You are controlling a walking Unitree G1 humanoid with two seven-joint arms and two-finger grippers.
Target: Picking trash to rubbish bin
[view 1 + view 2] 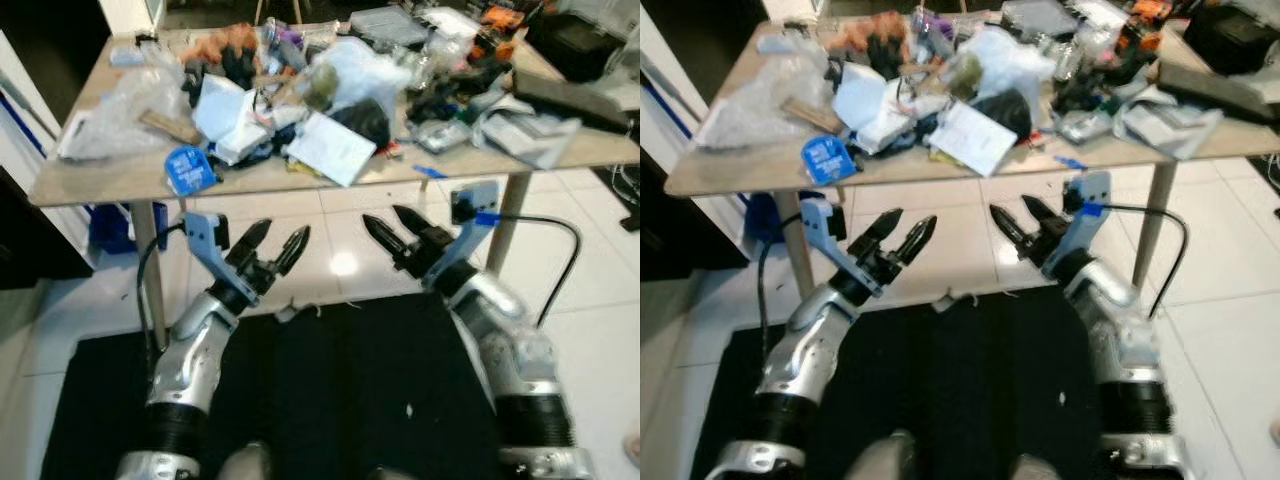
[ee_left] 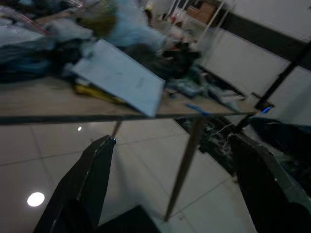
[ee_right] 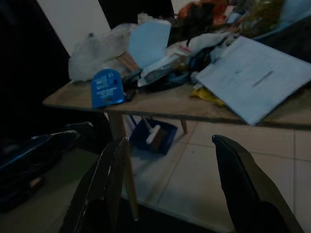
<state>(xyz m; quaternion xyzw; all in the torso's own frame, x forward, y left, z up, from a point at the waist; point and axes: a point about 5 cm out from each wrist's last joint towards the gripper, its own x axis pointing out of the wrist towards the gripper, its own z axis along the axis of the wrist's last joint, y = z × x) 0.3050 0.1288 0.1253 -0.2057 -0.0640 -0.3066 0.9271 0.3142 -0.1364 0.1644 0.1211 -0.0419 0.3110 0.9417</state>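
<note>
We judge the task barely begun: the trash (image 1: 330, 95) lies heaped on the table (image 1: 90, 175), no bin in sight. Our left gripper (image 1: 277, 245) and right gripper (image 1: 388, 225) hover in front of its edge, fingers spread, holding nothing.

table (image 1: 120, 180) ahead | clutter (image 1: 330, 90) on it (heaped) | mat (image 1: 330, 400) below

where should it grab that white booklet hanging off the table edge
Grip the white booklet by the corner overhanging the table front edge, coming from the robot's side. One finger can slide under that free corner, one on top. Both the left gripper and right gripper are open in front of it.
</note>
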